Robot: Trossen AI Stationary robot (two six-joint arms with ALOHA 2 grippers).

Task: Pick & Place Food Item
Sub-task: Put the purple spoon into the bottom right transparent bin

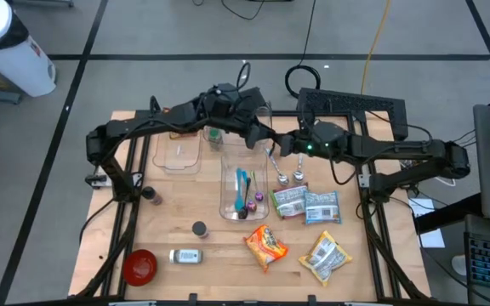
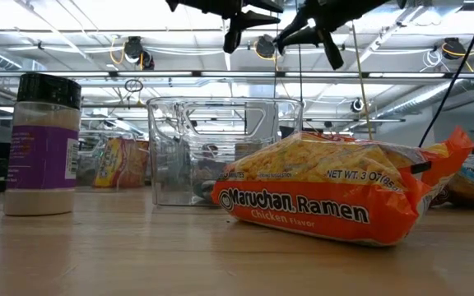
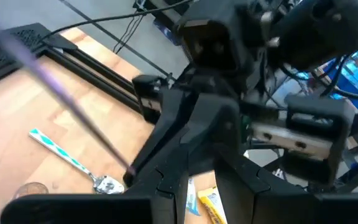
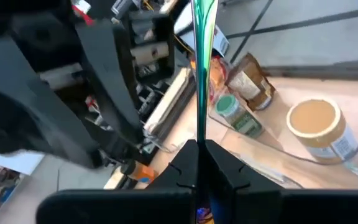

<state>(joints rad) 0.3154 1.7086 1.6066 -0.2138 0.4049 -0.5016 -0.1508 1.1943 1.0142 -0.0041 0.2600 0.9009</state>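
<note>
Teal-green and thin, a utensil handle (image 4: 201, 74) is clamped between the closed fingers of the right gripper (image 1: 272, 147), raised above the clear bin (image 1: 230, 202). The left gripper (image 1: 260, 136) meets it there, fingers narrowed, grip indeterminate. This looks like a handover step; next, place over the bin, while the ramen packet (image 2: 336, 197) lies untouched on the table (image 1: 168, 229).

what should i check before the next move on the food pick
1. Right gripper load: not ok, fingers shut on a thin green utensil, so it is not free for food.
2. Left gripper free: cannot tell.
3. Gap between the two grippers: not ok, they are very close together over the bin's far end.
4. Bin upright and open: ok.
5. Ramen lying flat with nothing on it: ok.
</note>
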